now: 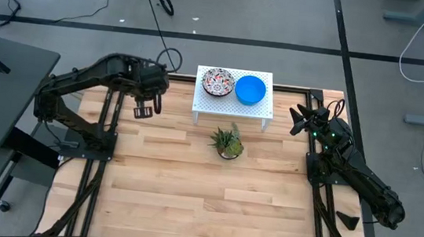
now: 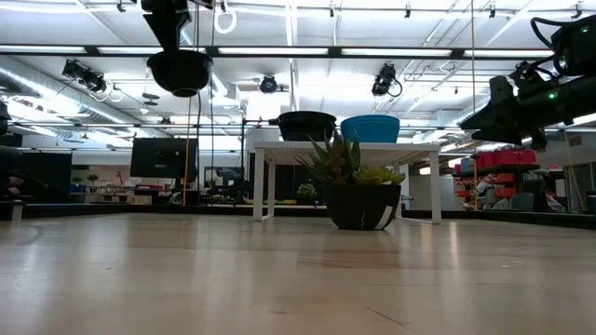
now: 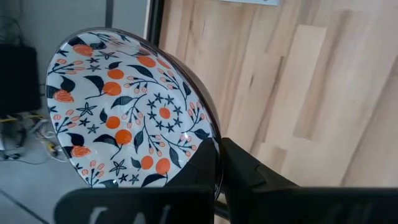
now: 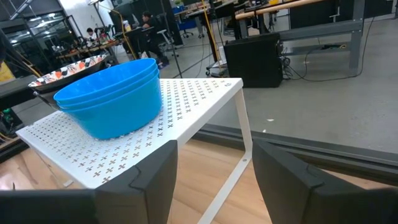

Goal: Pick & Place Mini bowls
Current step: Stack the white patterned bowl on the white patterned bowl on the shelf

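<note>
1. The left pincer (image 1: 143, 111) hung above the table's (image 1: 188, 195) far left part, closed on the rim of one patterned mini bowl (image 3: 124, 118). In the left wrist view that bowl's white inside showed, covered with orange-red and dark floral marks, with the dark fingers (image 3: 205, 171) clamped on its edge.
2. In the low view the held bowl (image 2: 179, 71) showed as a dark rounded shape up in the air, clear of the table.
3. A white perforated shelf (image 1: 232, 103) stood on thin legs at the far middle of the table.
4. On that shelf sat a patterned bowl stack (image 1: 217, 82) on the side nearer the left arm and a blue bowl stack (image 1: 250, 89) on the side nearer the right arm, just beside each other.
5. In the right wrist view the blue stack (image 4: 112, 96) showed three rims, one nested in the other.
6. How many bowls made up the patterned stack on the shelf could not be told; only one rim (image 4: 65, 70) was plain to see.
7. The right pincer (image 1: 300, 120) hovered off the shelf's right end, near it but apart, its jaws about half open and holding nothing.
8. One small potted green plant (image 1: 228, 142) stood on the table just in front of the shelf, in a dark pot (image 2: 363, 207).
</note>
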### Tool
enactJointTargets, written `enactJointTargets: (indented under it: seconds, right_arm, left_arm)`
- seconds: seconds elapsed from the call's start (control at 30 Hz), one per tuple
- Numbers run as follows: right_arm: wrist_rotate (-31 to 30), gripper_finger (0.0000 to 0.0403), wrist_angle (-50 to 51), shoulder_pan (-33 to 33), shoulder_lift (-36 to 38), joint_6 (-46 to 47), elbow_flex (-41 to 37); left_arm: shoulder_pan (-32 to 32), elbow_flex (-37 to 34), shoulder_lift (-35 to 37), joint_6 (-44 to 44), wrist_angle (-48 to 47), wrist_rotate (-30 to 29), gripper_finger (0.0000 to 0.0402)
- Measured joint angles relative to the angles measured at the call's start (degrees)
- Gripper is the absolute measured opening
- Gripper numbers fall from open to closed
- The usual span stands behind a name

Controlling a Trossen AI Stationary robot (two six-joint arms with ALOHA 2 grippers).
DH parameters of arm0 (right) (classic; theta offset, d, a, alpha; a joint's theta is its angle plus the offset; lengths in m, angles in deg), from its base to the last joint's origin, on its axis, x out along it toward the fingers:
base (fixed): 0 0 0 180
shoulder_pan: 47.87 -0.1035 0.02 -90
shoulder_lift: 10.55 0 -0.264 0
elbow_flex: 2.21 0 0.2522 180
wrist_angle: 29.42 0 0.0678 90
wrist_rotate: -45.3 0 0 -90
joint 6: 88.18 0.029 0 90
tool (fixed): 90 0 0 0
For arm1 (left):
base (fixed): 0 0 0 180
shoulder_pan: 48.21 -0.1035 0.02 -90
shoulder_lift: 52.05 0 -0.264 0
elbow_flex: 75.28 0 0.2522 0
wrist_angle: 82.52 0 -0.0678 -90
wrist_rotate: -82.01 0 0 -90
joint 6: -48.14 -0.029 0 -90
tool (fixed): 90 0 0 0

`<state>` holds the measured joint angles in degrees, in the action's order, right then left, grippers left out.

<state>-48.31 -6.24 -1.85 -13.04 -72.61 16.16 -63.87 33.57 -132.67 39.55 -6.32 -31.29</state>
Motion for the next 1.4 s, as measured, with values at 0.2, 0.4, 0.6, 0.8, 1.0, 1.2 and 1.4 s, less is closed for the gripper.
enactJointTargets:
  seconds: [0.2,0.4,0.6,0.8,1.0,1.2,1.4]
  right_arm:
    - [0.0,0.021,0.0,0.0,0.0,0.0,0.0]
    - [0.0,0.021,0.0,0.0,0.0,0.0,0.0]
    - [0.0,0.021,0.0,0.0,0.0,0.0,0.0]
    - [0.0,0.021,0.0,0.0,0.0,0.0,0.0]
    - [0.0,0.021,0.0,0.0,0.0,0.0,0.0]
    - [0.0,0.021,0.0,0.0,0.0,0.0,0.0]
    - [0.0,0.021,0.0,0.0,0.0,0.0,0.0]
  left_arm:
    - [0.0,0.0,0.0,-1.6,0.0,-2.9,0.001]
    - [0.0,0.0,-0.9,-4.7,-0.1,-5.1,0.001]
    - [0.0,0.0,-4.4,-8.1,0.0,-8.1,0.001]
    - [0.0,0.0,-8.7,-13.3,0.5,-13.4,0.001]
    - [0.0,3.3,-12.6,-19.4,3.5,-14.3,0.001]
    - [0.0,9.6,-15.3,-27.1,7.9,-9.7,0.001]
    - [-0.3,17.4,-19.9,-36.5,8.4,-5.0,0.001]
